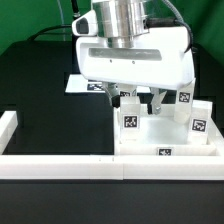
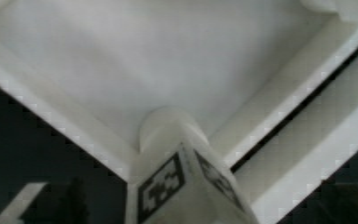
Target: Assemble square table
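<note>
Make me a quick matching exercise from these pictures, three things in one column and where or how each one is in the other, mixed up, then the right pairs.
Column one:
1. gripper
2. leg
3. marker board

Column two:
A. lies flat on the black table, behind the arm in the exterior view
B. open, hanging over the tabletop
C. stands upright on the tabletop, a tag on its side, free between the gripper's fingers

Pairs: 1-B, 2-C, 3-A

White border wall (image 1: pixel 60 167) along the front, marker board (image 1: pixel 85 85) behind
</note>
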Available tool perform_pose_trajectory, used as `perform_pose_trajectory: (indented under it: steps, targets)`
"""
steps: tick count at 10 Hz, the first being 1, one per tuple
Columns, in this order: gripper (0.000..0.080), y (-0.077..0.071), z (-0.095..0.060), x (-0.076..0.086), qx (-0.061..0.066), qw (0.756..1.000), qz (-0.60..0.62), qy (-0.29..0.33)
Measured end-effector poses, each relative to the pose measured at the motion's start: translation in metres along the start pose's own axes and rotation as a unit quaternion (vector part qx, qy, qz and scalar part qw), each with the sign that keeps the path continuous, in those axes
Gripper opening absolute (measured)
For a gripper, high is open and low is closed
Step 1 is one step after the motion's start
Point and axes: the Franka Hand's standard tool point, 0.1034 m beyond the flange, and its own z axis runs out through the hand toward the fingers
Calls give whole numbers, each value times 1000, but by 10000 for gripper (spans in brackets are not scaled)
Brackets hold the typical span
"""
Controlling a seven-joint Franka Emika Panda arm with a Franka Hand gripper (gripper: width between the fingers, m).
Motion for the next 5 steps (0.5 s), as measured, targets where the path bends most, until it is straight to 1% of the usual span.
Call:
perform_pose_trajectory:
  steps: [2,3,4,5]
  targets:
    - [649,4,1,6,-3,994,-107,-3]
    - [649,3,0,6,-13,988,-153,-6]
    - [649,-1,-3,7,-25,979,-201,-2]
    - [649,-2,-4,7,-33,973,-227,-3]
